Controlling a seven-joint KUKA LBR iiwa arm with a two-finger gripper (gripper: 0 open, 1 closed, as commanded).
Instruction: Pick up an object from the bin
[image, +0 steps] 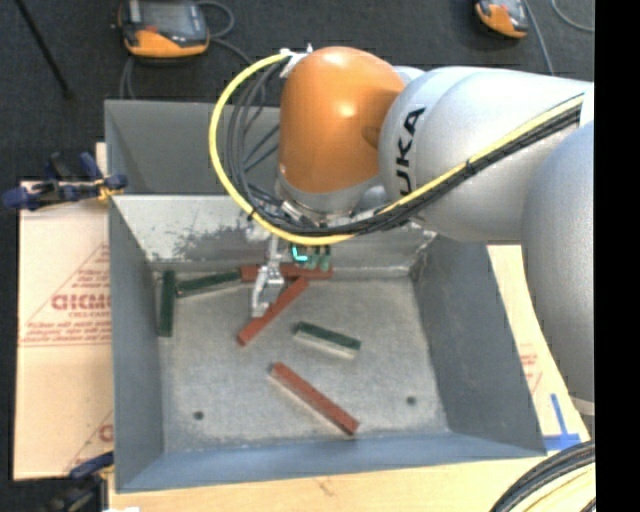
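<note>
So the gripper (266, 285) is down low in the bin (130, 350), close to the middle of the floor's far edge. It hangs under the arm's big orange cover (330, 120), which has a yellow cable (225, 110) looped around it. The gripper sits right over the upper half of a red-brown bar (258, 325). That bar lies flat on a diagonal, with one end pointing up toward the far edge and a bit right, and the other end pointing down toward the left-centre of the floor.

Honestly, I can't tell from this angle whether the gripper is open or closed. The wrist and cover hide too much. I also can't say whether it has hold of the bar or is just touching it.

The other stuff in there:
- A long green bar (208, 283) lies along the far edge just left of the gripper, with its right end near it.
- A short green bar (165, 303) runs along the left edge. Its top end almost meets the long one near the far-left corner, so the two make a rough L.
- A green-and-pale bar (327, 338) sits around the middle of the floor. It's near the low end of the diagonal bar but not touching it.
- A second red-brown bar (312, 398) lies on its own diagonal toward the near edge, well apart from the gripper.
</note>
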